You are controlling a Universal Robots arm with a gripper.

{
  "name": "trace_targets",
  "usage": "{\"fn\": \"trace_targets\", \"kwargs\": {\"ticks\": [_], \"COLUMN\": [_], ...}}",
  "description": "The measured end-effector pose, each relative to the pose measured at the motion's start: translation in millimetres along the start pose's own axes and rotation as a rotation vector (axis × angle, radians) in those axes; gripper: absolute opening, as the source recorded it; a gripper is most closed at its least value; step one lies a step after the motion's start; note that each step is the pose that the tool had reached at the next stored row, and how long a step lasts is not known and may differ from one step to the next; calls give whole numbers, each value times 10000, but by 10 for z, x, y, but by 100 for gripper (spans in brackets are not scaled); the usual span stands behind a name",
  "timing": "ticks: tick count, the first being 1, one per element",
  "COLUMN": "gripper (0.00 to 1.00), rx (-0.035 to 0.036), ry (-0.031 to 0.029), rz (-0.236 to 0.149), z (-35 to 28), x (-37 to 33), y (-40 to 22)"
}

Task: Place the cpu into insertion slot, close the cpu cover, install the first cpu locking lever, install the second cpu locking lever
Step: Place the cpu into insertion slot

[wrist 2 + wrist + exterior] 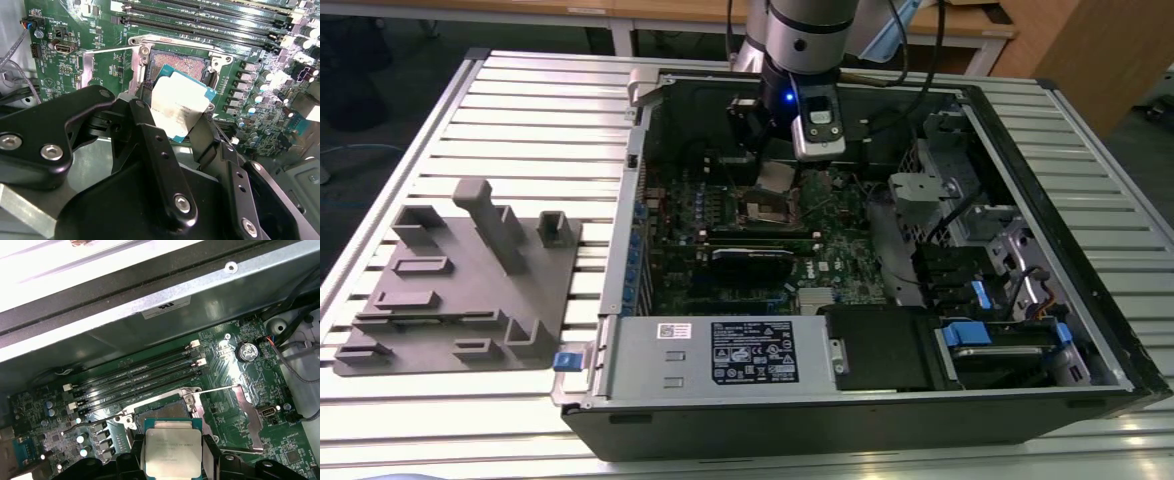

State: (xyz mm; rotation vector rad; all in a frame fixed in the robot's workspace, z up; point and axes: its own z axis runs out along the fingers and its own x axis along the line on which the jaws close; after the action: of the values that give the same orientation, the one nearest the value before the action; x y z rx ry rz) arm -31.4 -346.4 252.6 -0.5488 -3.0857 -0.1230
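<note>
Cpu (pixel 181 107) clamped between the fingers of the gripper (pixel 176 131), hovering just above the insertion slot (pixel 184 61) mid-motherboard (pixel 843 250), cpu cover (pixel 106 70) lying open beside it; placing step in hand, and seating calls for squaring it level

In the exterior view, a table (pixel 520 100) of pale ribbed metal slats is seen, and two things are borne directly on it. An open black computer case (pixel 854 425) is laid on its side from the centre out toward 3 o'clock, its open face turned upward. A grey moulded fixture (pixel 454 290) with upright posts and shallow pockets is set flat at 9 o'clock, just beside the case.
</note>
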Motion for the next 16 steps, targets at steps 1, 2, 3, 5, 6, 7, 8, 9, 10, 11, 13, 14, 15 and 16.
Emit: {"fn": "trace_targets", "kwargs": {"ticks": [1, 2, 3, 5, 6, 7, 8, 9, 10, 11, 13, 14, 15, 16], "gripper": [54, 54, 54, 54, 54, 54, 54, 54, 54, 54, 54, 54, 54, 54], "rx": [0, 0, 0, 0, -1, 0, 0, 0, 0, 0, -3, -5, -6, -8], "ry": [0, 0, 0, 0, 0, 0, 0, 0, 0, -1, -10, -19, -28, -38], "rz": [1, 1, 1, 2, 2, 3, 3, 4, 4, 12, 135, 249, 369, 495], "z": [0, 0, 0, 0, 0, 0, 0, 0, 0, 0, 0, 1, 1, 1], "x": [0, 0, 0, 0, 0, 0, 0, 0, 0, 0, 0, 0, 0, 0], "y": [0, 0, 0, 0, 0, 0, 0, 0, 0, 0, 0, 0, 0, 0]}}
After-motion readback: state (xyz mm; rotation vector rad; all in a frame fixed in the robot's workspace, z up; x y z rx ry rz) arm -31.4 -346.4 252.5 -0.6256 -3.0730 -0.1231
